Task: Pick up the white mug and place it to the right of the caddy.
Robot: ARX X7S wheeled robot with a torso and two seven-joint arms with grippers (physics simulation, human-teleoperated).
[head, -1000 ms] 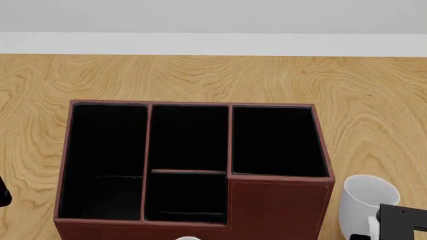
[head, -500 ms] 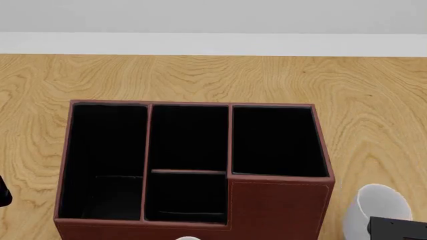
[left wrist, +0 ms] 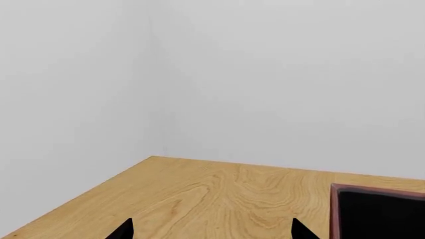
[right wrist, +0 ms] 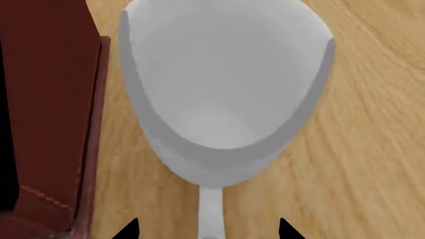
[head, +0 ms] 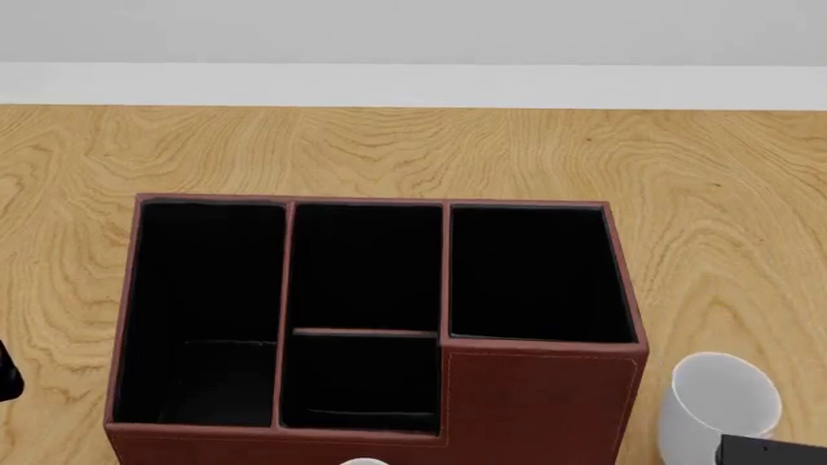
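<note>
Wide light-oak wooden table point(head: 387, 145) carrying everything. Large reddish-brown leather-look caddy point(head: 543, 402) with black-lined compartments, front edge cut off below. Just to its right, apart from it, glossy white ceramic mug point(head: 719, 405) tilted, mouth leaning away from the caddy, handle toward the right claw point(right wrist: 207, 230). Right claw tips spread either side of the handle, barely visible. Left claw point(left wrist: 211, 230) spread over bare table.
</note>
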